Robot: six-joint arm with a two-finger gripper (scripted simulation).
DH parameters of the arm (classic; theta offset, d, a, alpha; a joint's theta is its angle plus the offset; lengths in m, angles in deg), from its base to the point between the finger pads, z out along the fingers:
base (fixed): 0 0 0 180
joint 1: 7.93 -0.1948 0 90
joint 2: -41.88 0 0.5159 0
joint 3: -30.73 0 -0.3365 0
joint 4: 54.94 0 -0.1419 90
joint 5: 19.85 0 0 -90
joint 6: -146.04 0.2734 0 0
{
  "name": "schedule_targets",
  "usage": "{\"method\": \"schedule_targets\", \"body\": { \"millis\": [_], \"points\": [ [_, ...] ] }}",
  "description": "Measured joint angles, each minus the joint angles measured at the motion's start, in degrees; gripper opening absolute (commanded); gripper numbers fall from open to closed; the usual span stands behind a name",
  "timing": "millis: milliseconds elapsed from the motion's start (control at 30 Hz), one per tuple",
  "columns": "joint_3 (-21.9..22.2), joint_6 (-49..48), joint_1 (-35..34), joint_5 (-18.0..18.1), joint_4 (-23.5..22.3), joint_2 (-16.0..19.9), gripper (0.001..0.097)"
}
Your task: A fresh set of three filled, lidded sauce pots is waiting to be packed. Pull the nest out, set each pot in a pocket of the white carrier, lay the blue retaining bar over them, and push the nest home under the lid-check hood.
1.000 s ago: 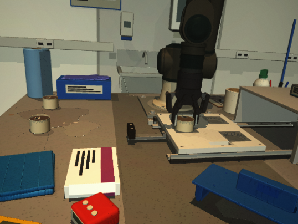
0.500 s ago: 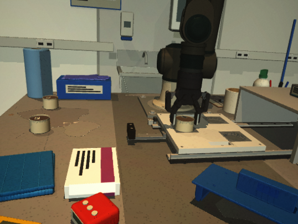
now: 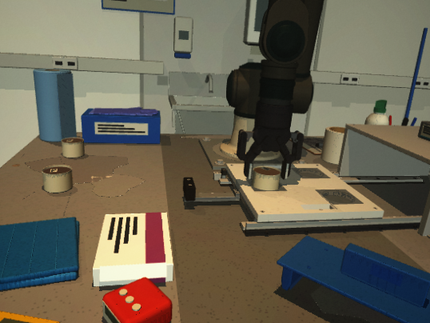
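A cream sauce pot (image 3: pixel 266 178) with a brown lid sits in the left pocket of the white carrier (image 3: pixel 303 194), which is drawn out along its rails from the grey hood (image 3: pixel 387 150). My gripper (image 3: pixel 267 168) stands over this pot, open and holding nothing, its fingers either side of the pot. Two dark pockets (image 3: pixel 339 196) further right are vacant. Two more pots (image 3: pixel 57 178) (image 3: pixel 72 146) stand on the left of the table. The blue retaining bar (image 3: pixel 359 272) lies on the table in front of the carrier.
The carrier's black pull handle (image 3: pixel 189 188) juts out left of the nest. A white and maroon box (image 3: pixel 134 248), a red block (image 3: pixel 137 306) and a folded blue cloth (image 3: pixel 38 252) lie in front. A blue box (image 3: pixel 120 125), a blue roll (image 3: pixel 54 104) and a cream cup (image 3: pixel 333 144) stand behind.
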Motion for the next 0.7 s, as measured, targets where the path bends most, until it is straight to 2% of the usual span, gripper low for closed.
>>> {"method": "schedule_targets", "body": {
  "millis": [233, 700],
  "points": [
    [-1.0, 0.0, 0.0, 0.0, 1.8, -0.8, 0.0830],
    [-5.7, 0.0, 0.0, 0.0, 9.5, -3.8, 0.0830]
  ]
}}
